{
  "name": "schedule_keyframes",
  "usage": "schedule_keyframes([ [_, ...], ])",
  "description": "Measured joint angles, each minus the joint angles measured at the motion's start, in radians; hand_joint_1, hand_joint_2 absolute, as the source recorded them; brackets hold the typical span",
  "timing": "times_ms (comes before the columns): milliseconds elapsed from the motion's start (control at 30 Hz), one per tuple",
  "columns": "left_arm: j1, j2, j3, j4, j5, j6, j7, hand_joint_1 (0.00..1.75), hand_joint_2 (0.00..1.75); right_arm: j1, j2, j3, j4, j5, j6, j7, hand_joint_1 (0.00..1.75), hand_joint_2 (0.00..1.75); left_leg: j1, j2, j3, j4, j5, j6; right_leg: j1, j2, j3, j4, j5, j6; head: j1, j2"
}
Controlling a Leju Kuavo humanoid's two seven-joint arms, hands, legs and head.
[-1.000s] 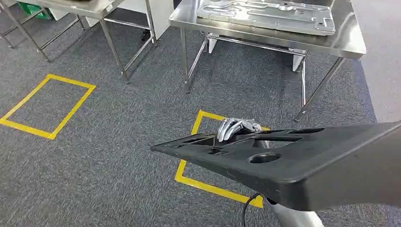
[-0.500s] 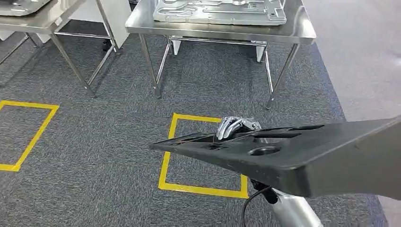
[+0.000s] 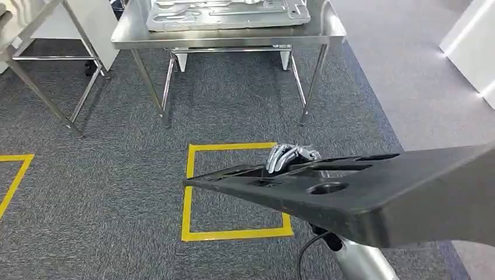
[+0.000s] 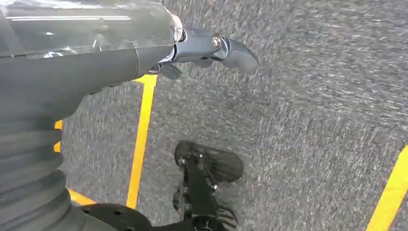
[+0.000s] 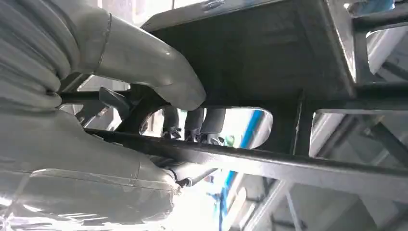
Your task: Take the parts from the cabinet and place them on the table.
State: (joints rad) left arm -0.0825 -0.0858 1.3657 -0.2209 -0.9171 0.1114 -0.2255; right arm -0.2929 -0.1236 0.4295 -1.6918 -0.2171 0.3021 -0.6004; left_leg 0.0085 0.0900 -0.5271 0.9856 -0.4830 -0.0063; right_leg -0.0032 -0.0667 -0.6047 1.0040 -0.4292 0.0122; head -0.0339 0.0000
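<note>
Head view: the right hand (image 3: 290, 157) curls its silver fingers (image 3: 279, 160) over the far edge of a flat black plastic part with cut-outs (image 3: 350, 198), held above grey carpet (image 3: 117, 175); beyond the fingers stands a steel worktop (image 3: 233, 36).

Left wrist view: the left hand (image 4: 144, 53) hangs over carpet, dark fingers (image 4: 235, 52) apart, holding nothing.

Right wrist view: fingers (image 5: 192, 120) hook through the part's slot.

Steel table (image 3: 245, 39) bears a grey metal panel (image 3: 227, 13); carpet floor (image 3: 117, 175) beneath.
</note>
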Motion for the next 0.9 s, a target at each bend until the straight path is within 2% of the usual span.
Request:
schedule_keyframes([
  [67,-0.001,0.0,0.0,0.0,-0.001,0.0,-0.001,0.0,1.75,0.001,-0.001,0.0,0.0,0.001,-0.005,0.001,1.75,1.75,0.001,0.018,0.007,-0.004,-0.004,-0.012,0.003,0.02,-0.003,0.001,-0.002,-0.009,0.0,0.0],
  [100,-0.005,0.0,0.0,0.0,-0.001,0.0,-0.001,0.0,1.75,0.002,0.0,0.0,-0.002,0.004,-0.01,0.001,1.75,1.75,0.006,0.01,0.007,0.002,-0.012,-0.02,-0.007,0.03,0.002,-0.007,0.003,-0.019,0.0,0.0],
  [133,-0.006,0.002,0.0,0.0,-0.001,0.0,-0.001,0.0,1.75,0.001,0.0,0.0,-0.005,0.007,-0.014,0.0,1.75,1.75,0.008,-0.035,0.001,0.025,-0.029,-0.024,-0.008,0.034,0.004,-0.008,0.003,-0.023,0.0,0.0],
  [167,-0.006,0.002,0.0,0.0,-0.001,0.0,0.0,0.0,1.75,0.0,0.003,0.0,-0.008,0.011,-0.017,0.0,1.75,1.75,0.011,-0.064,-0.027,0.087,-0.068,-0.025,-0.008,0.037,0.004,-0.008,0.001,-0.031,0.0,0.0],
  [233,-0.002,0.001,0.0,0.0,-0.003,0.0,0.001,0.0,1.75,0.002,0.008,0.0,-0.01,0.021,-0.019,0.0,1.75,1.75,0.011,-0.08,-0.11,0.254,-0.144,-0.03,-0.006,0.052,0.004,-0.008,-0.001,-0.035,0.0,0.0],
  [267,0.001,0.002,0.0,0.0,-0.003,0.0,0.002,0.0,1.75,0.004,0.009,0.0,-0.01,0.024,-0.019,0.001,1.75,1.75,0.011,-0.081,-0.148,0.323,-0.163,-0.032,-0.003,0.059,0.004,-0.007,-0.002,-0.036,0.0,0.0],
  [300,0.003,0.002,0.0,0.0,-0.003,0.0,0.003,0.0,1.75,0.006,0.009,0.0,-0.01,0.026,-0.02,0.001,1.75,1.75,0.011,-0.081,-0.163,0.343,-0.155,-0.031,-0.002,0.066,0.006,-0.007,-0.002,-0.036,0.0,0.0],
  [333,0.004,0.002,0.0,0.0,-0.003,-0.001,0.003,0.0,1.75,0.007,0.01,0.0,-0.01,0.029,-0.02,0.001,1.75,1.75,0.011,-0.081,-0.154,0.308,-0.12,-0.028,-0.002,0.073,0.009,-0.006,-0.004,-0.036,0.0,0.0],
  [367,0.004,0.002,0.0,0.0,-0.002,-0.003,0.003,0.0,1.75,0.007,0.011,0.0,-0.01,0.03,-0.021,0.002,1.75,1.75,0.011,-0.081,-0.126,0.238,-0.074,-0.024,-0.002,0.078,0.012,-0.005,-0.006,-0.034,0.0,0.0],
  [400,0.003,0.003,0.0,0.0,-0.003,-0.005,0.003,0.0,1.75,0.007,0.012,0.0,-0.012,0.031,-0.022,0.002,1.75,1.75,0.011,-0.082,-0.082,0.136,-0.016,-0.02,-0.001,0.083,0.017,-0.003,-0.009,-0.031,0.0,0.0],
  [433,0.004,0.003,0.0,0.0,-0.003,-0.007,0.002,0.0,1.75,0.007,0.013,0.0,-0.016,0.032,-0.022,0.002,1.75,1.75,0.011,-0.085,-0.046,0.051,0.024,-0.015,-0.001,0.086,0.02,-0.002,-0.012,-0.028,0.0,0.0],
  [467,0.002,0.004,0.0,0.0,-0.004,-0.009,0.001,0.0,1.75,0.006,0.013,0.0,-0.017,0.032,-0.022,0.001,1.75,1.75,0.005,-0.091,-0.034,0.019,0.012,-0.008,0.006,0.088,0.018,0.003,-0.015,-0.022,0.0,0.0],
  [567,0.002,0.004,0.0,0.0,-0.004,-0.011,-0.001,0.0,1.75,0.009,0.014,0.0,-0.019,0.034,-0.022,0.002,1.75,1.75,0.001,-0.091,-0.036,0.019,0.017,0.007,-0.001,0.091,0.014,-0.001,-0.011,-0.006,0.0,0.0],
  [600,0.002,0.004,0.0,0.0,-0.004,-0.011,-0.001,0.0,1.75,0.009,0.014,0.0,-0.021,0.034,-0.022,0.002,1.75,1.75,0.003,-0.09,-0.035,0.013,0.021,0.014,0.002,0.092,0.015,-0.001,-0.012,0.002,0.0,0.0],
  [633,0.001,0.003,0.0,0.0,-0.004,-0.013,-0.001,0.0,1.75,0.01,0.014,0.0,-0.026,0.034,-0.022,0.002,1.75,1.75,0.008,-0.088,-0.031,0.006,0.027,0.022,-0.003,0.088,0.013,0.008,-0.021,0.007,0.0,0.0],
  [667,0.0,0.004,0.0,0.0,-0.005,-0.014,-0.002,0.0,1.75,0.008,0.014,0.0,-0.027,0.034,-0.022,0.001,1.75,1.75,0.008,-0.088,-0.03,0.003,0.024,0.027,-0.003,0.081,-0.002,0.041,-0.043,0.01,0.0,0.0],
  [733,0.001,0.004,0.0,0.0,-0.005,-0.014,-0.002,0.0,1.75,0.012,0.014,0.0,-0.029,0.035,-0.022,0.001,1.75,1.75,0.007,-0.086,-0.03,0.004,0.019,0.035,-0.006,0.077,-0.086,0.206,-0.12,0.016,0.0,0.0],
  [767,0.001,0.004,0.0,0.0,-0.006,-0.014,-0.003,0.0,1.75,0.015,0.014,0.0,-0.029,0.036,-0.022,0.001,1.75,1.75,0.007,-0.086,-0.029,0.004,0.017,0.035,-0.008,0.077,-0.126,0.279,-0.143,0.019,0.0,0.0],
  [800,0.002,0.004,0.0,0.0,-0.007,-0.014,-0.003,0.0,1.75,0.018,0.014,0.0,-0.029,0.037,-0.023,0.001,1.75,1.75,0.007,-0.086,-0.026,0.004,0.015,0.034,-0.01,0.077,-0.151,0.319,-0.144,0.02,0.0,0.0],
  [833,0.003,0.004,0.0,0.0,-0.007,-0.015,-0.003,0.0,1.75,0.02,0.014,0.0,-0.029,0.039,-0.023,0.001,1.75,1.75,0.007,-0.086,-0.022,0.004,0.012,0.032,-0.012,0.075,-0.148,0.305,-0.121,0.021,0.0,0.0],
  [867,0.003,0.004,0.0,0.0,-0.007,-0.015,-0.003,0.0,1.75,0.019,0.014,0.0,-0.03,0.039,-0.023,0.001,1.75,1.75,0.007,-0.086,-0.015,0.004,0.008,0.03,-0.013,0.072,-0.124,0.252,-0.081,0.021,0.0,0.0],
  [900,0.003,0.004,0.0,0.0,-0.008,-0.016,-0.003,0.0,1.75,0.019,0.014,0.0,-0.033,0.04,-0.023,0.002,1.75,1.75,0.008,-0.086,-0.005,0.004,0.002,0.027,-0.014,0.068,-0.077,0.156,-0.028,0.018,0.0,0.0],
])
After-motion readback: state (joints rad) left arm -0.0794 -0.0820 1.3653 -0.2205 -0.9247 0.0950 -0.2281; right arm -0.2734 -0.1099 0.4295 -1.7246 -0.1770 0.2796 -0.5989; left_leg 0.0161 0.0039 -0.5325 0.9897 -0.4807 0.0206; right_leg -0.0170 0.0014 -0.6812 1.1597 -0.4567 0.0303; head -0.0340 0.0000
